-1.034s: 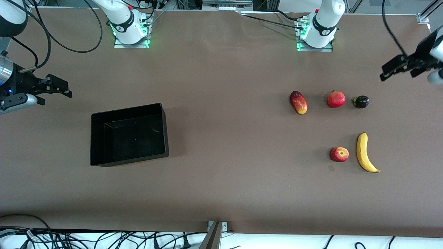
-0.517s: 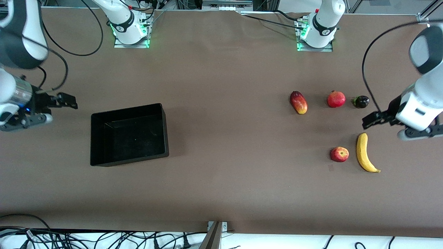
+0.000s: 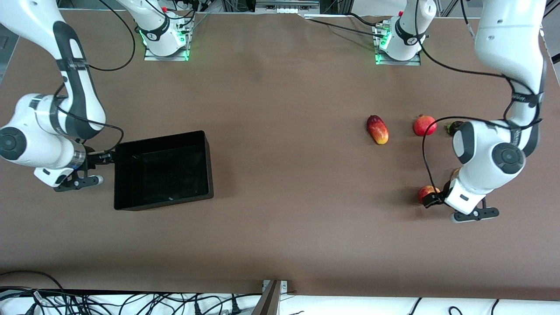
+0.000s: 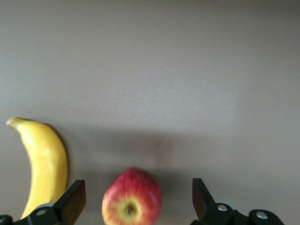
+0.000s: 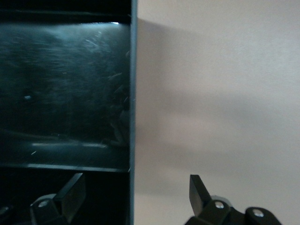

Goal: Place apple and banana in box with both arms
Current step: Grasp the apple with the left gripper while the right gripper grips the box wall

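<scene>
The apple lies on the table toward the left arm's end. In the left wrist view the apple sits between the open fingers, touching neither. My left gripper is open and low over it. The banana lies beside the apple; in the front view only a sliver of the banana shows under the left arm. The black box stands toward the right arm's end. My right gripper is open, its fingers on either side of the box's end wall.
A red-yellow mango, a round red fruit with a crown tip and a dark fruit, partly hidden by the left arm, lie in a row farther from the front camera than the apple. Cables hang round both arms.
Both arms swung down toward the front camera. The left gripper went from beside the dark fruit to the apple, covering the banana. The right gripper moved to the box's end wall.
</scene>
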